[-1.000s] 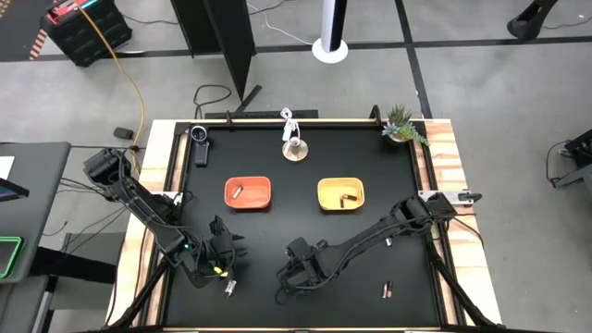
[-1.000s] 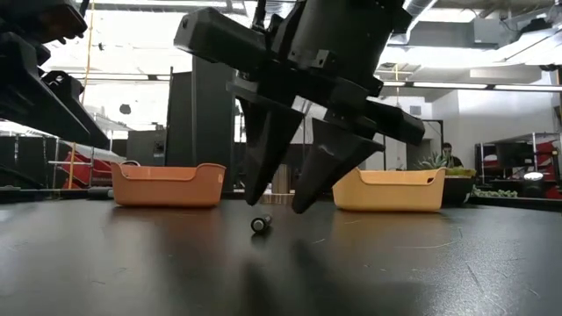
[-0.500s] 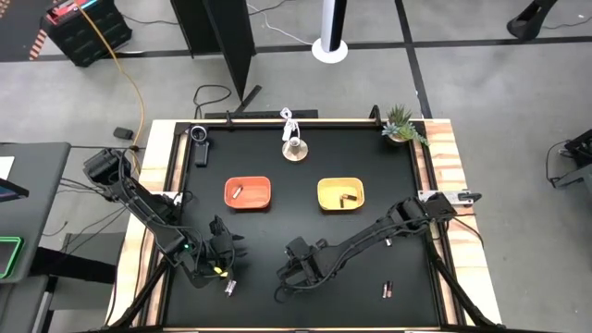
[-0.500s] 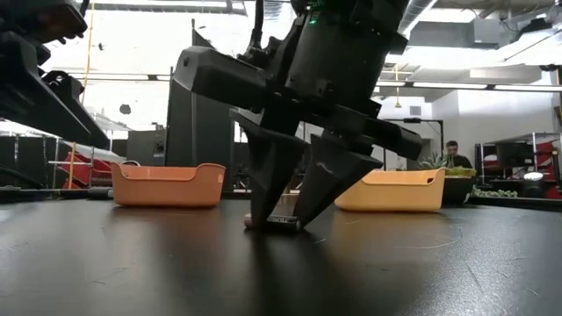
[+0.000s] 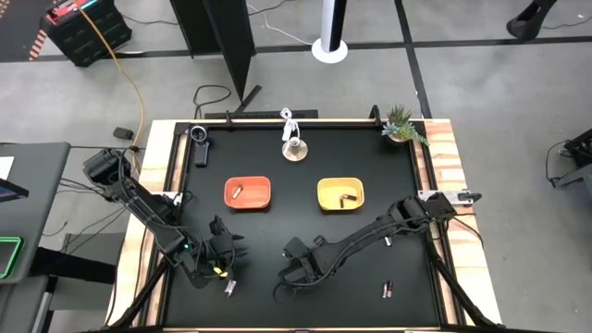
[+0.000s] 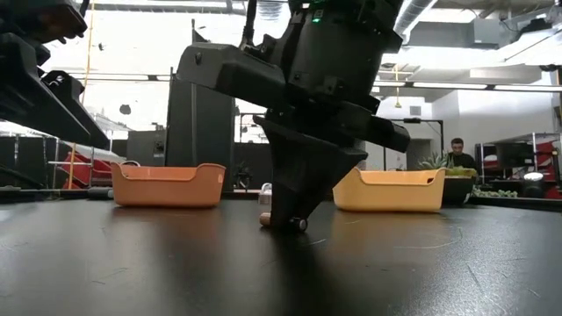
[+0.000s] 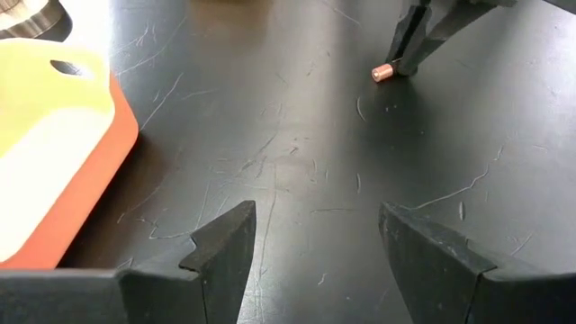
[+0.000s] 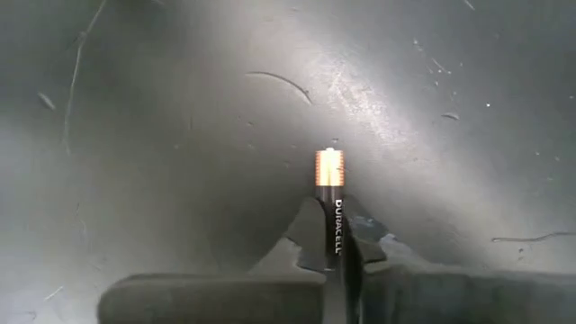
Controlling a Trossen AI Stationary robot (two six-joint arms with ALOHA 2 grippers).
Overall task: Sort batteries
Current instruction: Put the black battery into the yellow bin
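A dark battery (image 8: 329,216) with a copper end lies on the black table near its front middle, and my right gripper (image 5: 282,289) is shut on it. My left gripper (image 5: 227,268) stands open at the front left, with nothing between its fingers (image 7: 315,243). A small battery (image 5: 228,288) lies on the table just in front of it. The orange tray (image 5: 250,181) holds a silvery battery (image 5: 236,191). The yellow tray (image 5: 341,183) holds a dark one (image 5: 349,198). Two more batteries (image 5: 388,290) (image 5: 388,242) lie at the front right. My right gripper pinches the battery's dark body (image 8: 330,236) between its two fingers, which come steeply from above. The copper end (image 8: 329,167) sticks out beyond the fingertips (image 6: 294,211). The battery lies level at the table top, its copper end (image 6: 264,219) toward the table's left.
A round metal-and-wood object with a white cable (image 5: 294,148) stands at the far middle. A small potted plant (image 5: 402,125) sits in the far right corner and a black device (image 5: 199,143) in the far left one. Bare table lies between the trays and the arms.
My right gripper has sunk to the table, rolled a little and shut on the battery. The battery first lay end-on to the low camera; it has turned about on the table and now shows its side, copper end to the left.
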